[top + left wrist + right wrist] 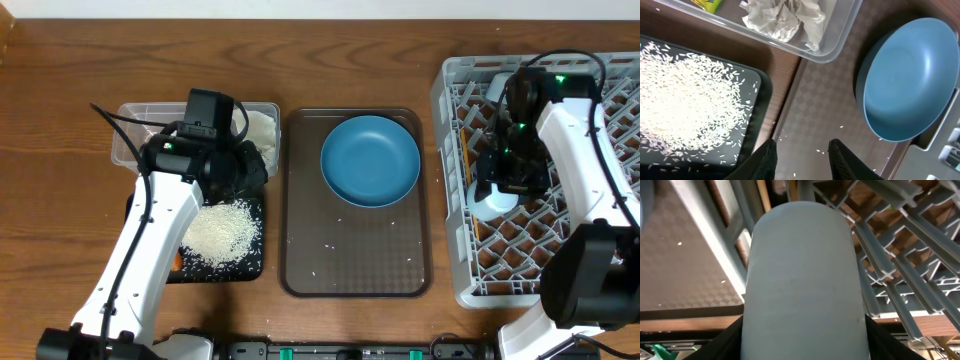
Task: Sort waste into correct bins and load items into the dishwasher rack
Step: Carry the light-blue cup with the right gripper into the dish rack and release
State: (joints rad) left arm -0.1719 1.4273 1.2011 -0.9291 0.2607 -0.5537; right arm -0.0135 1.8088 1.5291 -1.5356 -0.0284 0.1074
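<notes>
Cup in right end effector

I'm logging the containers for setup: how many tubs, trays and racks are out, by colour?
Clear tub: 1
Black tray: 1
Brown tray: 1
Grey rack: 1
Total: 4

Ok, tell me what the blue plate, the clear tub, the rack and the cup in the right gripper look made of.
Blue plate: likely ceramic or melamine; smooth, with a soft sheen. Clear tub: thin transparent plastic; the crumpled white paper shows through its wall. Dishwasher rack: grey moulded plastic lattice. Light blue cup: matte and opaque, plastic or ceramic; cannot tell which.
</notes>
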